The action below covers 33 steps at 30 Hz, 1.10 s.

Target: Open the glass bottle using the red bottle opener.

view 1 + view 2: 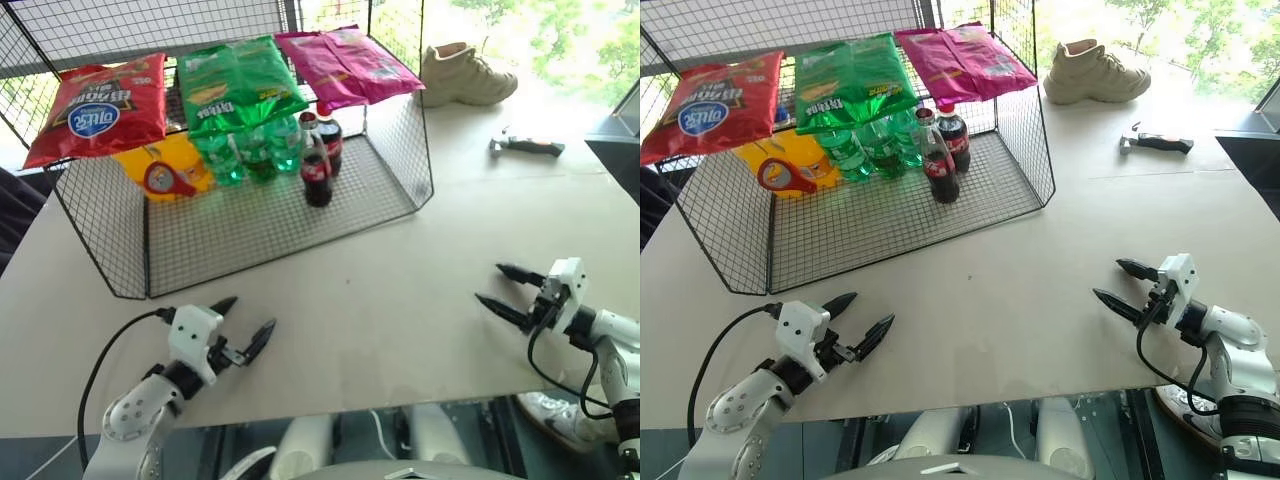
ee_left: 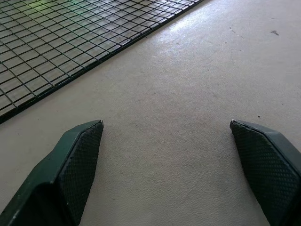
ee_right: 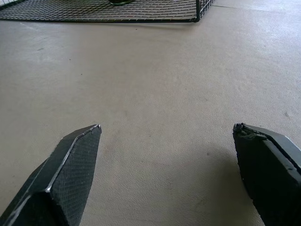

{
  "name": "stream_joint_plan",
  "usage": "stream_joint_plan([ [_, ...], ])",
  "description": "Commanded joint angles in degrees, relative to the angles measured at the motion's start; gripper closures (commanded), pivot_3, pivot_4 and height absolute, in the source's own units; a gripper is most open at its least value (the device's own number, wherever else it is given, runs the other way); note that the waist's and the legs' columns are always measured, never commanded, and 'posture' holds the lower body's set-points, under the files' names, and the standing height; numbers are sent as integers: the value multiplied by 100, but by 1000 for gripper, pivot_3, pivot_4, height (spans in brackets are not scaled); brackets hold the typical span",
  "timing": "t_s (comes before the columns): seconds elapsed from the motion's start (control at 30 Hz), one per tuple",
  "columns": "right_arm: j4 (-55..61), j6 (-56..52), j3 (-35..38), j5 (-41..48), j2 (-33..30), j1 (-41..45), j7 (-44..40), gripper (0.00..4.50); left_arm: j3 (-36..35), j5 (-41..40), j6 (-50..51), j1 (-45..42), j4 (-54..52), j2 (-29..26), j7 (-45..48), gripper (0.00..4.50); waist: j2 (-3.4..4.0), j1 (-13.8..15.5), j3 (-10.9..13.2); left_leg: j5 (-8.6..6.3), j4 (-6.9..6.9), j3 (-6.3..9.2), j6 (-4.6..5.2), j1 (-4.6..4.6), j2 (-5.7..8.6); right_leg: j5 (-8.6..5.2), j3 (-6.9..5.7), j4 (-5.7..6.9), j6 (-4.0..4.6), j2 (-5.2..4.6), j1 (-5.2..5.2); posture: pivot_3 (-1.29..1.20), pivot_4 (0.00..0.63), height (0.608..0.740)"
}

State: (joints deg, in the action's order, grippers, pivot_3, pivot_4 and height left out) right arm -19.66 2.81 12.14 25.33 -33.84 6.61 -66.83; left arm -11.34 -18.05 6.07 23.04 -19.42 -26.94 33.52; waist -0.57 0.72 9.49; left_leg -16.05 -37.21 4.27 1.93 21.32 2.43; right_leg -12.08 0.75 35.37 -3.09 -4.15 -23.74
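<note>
While both grippers, left (image 1: 243, 323) and right (image 1: 497, 287), gape empty, the glass bottle (image 1: 316, 172) shows an unreadable red label.

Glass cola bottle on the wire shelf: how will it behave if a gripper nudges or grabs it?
The glass bottle is tall and slim, standing on wire mesh, so probably tippy if pushed high. Smooth glass, likely slippery; breakable if it falls. The plastic bottle right behind it may get bumped.
</note>
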Motion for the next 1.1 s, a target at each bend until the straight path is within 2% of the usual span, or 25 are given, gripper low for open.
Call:
stream_joint_plan([
  [0.03,94,85,168,93,-91,32,-32,0,-38,104,-73,26,17,-25,-18,33,0,-1,0,0,0,0,0,0,0,0,0,0,0,0,0,0,150,740],
  [0.43,217,148,84,36,-44,90,26,0,-85,93,-372,42,183,3,105,33,1,-3,-1,0,-1,-4,0,-5,1,1,-2,4,1,2,1,0,150,740],
  [0.8,409,91,-56,16,83,208,165,0,-208,111,-619,-100,315,197,-143,33,0,-1,-1,1,-4,-9,0,-12,2,2,-2,16,1,2,3,0,150,740],
  [1.1,1667,-409,-319,234,410,106,540,0,-533,75,-641,-768,413,502,-786,33,-1,0,-2,1,-12,-8,-1,-15,5,3,-3,28,0,4,3,0,150,740],
])
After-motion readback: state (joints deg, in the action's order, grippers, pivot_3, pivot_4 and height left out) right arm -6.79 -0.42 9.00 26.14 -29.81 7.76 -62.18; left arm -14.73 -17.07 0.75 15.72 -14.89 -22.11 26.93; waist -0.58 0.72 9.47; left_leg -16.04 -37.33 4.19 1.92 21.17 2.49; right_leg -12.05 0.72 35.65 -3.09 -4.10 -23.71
